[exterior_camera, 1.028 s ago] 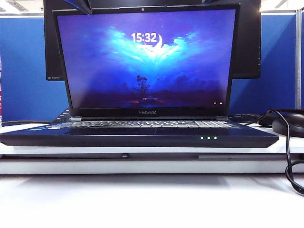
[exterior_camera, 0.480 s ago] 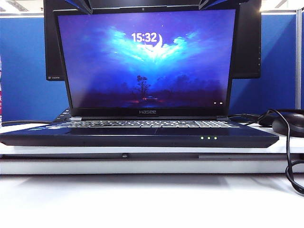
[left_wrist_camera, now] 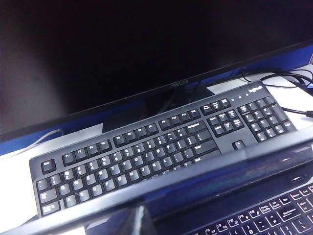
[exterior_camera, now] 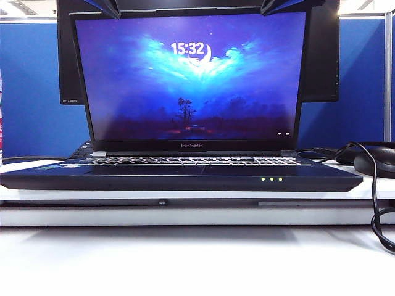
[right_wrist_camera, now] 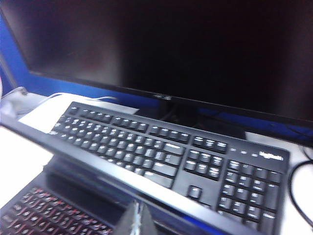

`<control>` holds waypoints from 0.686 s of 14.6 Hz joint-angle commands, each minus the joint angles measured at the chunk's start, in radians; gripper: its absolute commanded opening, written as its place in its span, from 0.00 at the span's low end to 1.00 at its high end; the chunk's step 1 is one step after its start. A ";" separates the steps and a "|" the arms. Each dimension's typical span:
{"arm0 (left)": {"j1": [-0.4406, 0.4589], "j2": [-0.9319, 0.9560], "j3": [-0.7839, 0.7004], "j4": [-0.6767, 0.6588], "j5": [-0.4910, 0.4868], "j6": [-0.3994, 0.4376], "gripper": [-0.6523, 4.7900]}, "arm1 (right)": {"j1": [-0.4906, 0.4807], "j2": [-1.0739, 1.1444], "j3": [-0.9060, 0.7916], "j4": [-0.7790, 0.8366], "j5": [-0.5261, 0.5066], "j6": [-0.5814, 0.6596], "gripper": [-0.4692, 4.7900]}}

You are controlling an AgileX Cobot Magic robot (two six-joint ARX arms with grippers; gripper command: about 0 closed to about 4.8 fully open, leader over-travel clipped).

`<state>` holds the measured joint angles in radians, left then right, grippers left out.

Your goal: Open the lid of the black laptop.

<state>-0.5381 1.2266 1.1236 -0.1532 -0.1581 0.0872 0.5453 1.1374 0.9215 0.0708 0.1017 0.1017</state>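
The lid of the black laptop is seen raised near upright, screen lit, its long axis running from 9 o'clock to 3 o'clock across the exterior view. Both grippers are placed at the lid's top edge: the left gripper near the 11 o'clock corner, the right gripper near the 1 o'clock corner. Neither is clearly nearer. The left fingers are closed with nothing held; the right fingers are likewise closed and empty. The task is judged nearly complete. The laptop is supported on a white table. Behind the lid, a separate keyboard and a monitor restrict rearward room. A mouse and cable lie at 3 o'clock.
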 commanded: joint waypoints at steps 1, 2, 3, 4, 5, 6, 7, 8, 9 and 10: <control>0.000 -0.011 0.018 0.143 0.005 0.010 0.11 | -0.015 0.012 0.005 0.055 0.008 -0.004 0.09; 0.000 -0.011 0.018 0.145 0.005 0.010 0.11 | -0.015 0.026 0.005 0.062 0.008 -0.004 0.09; 0.000 -0.011 0.018 0.152 0.005 0.010 0.11 | -0.015 0.039 0.005 0.069 0.008 -0.004 0.09; 0.000 -0.011 0.018 0.156 0.005 0.011 0.11 | -0.015 0.055 0.006 0.087 0.007 -0.004 0.09; 0.000 -0.010 0.018 0.159 0.005 0.011 0.11 | -0.016 0.059 0.006 0.097 0.008 -0.004 0.09; 0.000 -0.010 0.018 0.160 0.005 0.016 0.11 | -0.015 0.062 0.006 0.118 0.008 -0.004 0.09; 0.000 -0.010 0.018 0.159 0.005 0.021 0.11 | -0.016 0.062 0.006 0.130 0.009 -0.005 0.09; 0.000 -0.011 0.018 0.155 0.005 0.022 0.11 | -0.017 0.062 0.007 0.140 0.009 -0.005 0.09; 0.000 -0.011 0.018 0.154 0.008 0.021 0.11 | -0.024 0.062 0.011 0.138 0.006 -0.005 0.09; 0.000 -0.012 0.019 0.154 0.049 0.018 0.11 | -0.028 0.062 0.019 0.137 0.005 -0.005 0.09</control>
<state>-0.5381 1.2201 1.1370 -0.0082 -0.1444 0.1047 0.5251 1.2030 0.9192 0.1429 0.0799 0.0994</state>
